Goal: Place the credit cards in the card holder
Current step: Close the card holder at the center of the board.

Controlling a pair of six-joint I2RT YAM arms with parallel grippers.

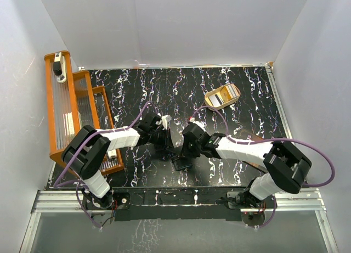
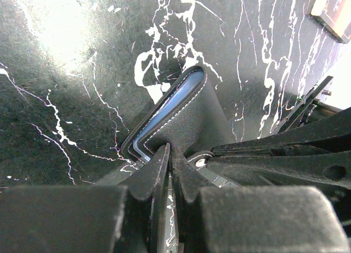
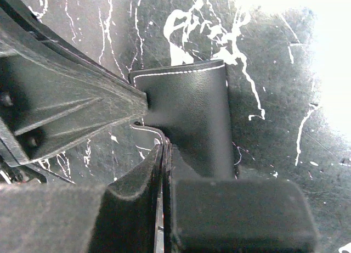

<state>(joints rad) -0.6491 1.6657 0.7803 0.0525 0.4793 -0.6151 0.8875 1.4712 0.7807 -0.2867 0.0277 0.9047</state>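
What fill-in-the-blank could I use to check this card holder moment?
1. The left pincer and the right pincer are both ____ on the card holder.
2. The card holder is black with ____ stitching.
3. A ____ card shows inside its fold.
4. The tan oval tray stands toward the table's far-____ corner.
Missing words: shut; white; blue-grey; right.
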